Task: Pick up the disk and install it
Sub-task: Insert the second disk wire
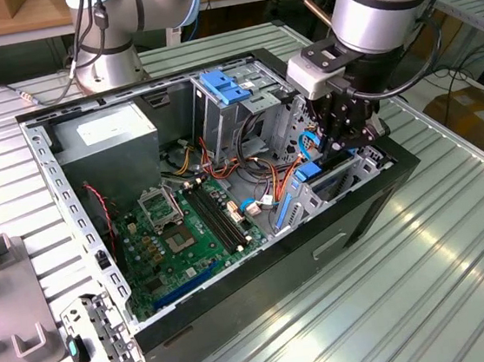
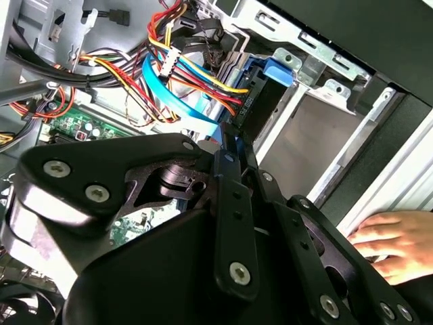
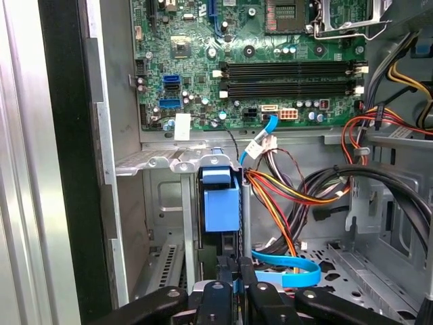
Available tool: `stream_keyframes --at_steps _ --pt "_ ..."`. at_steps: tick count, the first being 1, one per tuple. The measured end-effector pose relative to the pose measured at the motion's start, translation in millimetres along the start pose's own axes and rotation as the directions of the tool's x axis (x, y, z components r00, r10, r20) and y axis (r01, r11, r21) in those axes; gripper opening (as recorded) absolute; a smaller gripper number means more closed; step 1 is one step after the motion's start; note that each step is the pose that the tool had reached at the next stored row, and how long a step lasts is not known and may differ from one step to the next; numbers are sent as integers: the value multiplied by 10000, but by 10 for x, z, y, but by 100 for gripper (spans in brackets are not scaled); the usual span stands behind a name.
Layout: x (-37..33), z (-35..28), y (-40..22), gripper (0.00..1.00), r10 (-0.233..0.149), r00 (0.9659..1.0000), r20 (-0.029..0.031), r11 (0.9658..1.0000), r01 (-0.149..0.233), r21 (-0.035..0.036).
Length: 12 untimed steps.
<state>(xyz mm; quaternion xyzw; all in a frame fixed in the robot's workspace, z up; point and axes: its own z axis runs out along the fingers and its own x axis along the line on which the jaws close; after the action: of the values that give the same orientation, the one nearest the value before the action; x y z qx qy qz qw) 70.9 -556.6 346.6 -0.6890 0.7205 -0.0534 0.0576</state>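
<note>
Exterior view puts the gripper (image 1: pixel 340 139) low inside the open computer case (image 1: pixel 261 275), over the drive cage (image 1: pixel 359 168) at the case's end toward the exterior view's right. The disk (image 3: pixel 222 206) stands on edge in that cage, its blue rail end facing up in the first wrist view, directly in line with the black fingers (image 3: pixel 226 298), which sit drawn close together around its edge. The green motherboard (image 1: pixel 186 231) lies on the case floor, with a bundle of coloured cables (image 2: pixel 196 74) beside the cage. A person's hand (image 2: pixel 392 244) rests on the case edge in the second wrist view.
</note>
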Motion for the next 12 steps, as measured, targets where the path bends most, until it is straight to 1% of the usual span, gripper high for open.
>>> stream_keyframes --at_steps 9,12 --pt "0 30 5 16 1 10000 3 10000 -1 -1" --pt "0 38 6 16 3 10000 18 10000 -3 -1"
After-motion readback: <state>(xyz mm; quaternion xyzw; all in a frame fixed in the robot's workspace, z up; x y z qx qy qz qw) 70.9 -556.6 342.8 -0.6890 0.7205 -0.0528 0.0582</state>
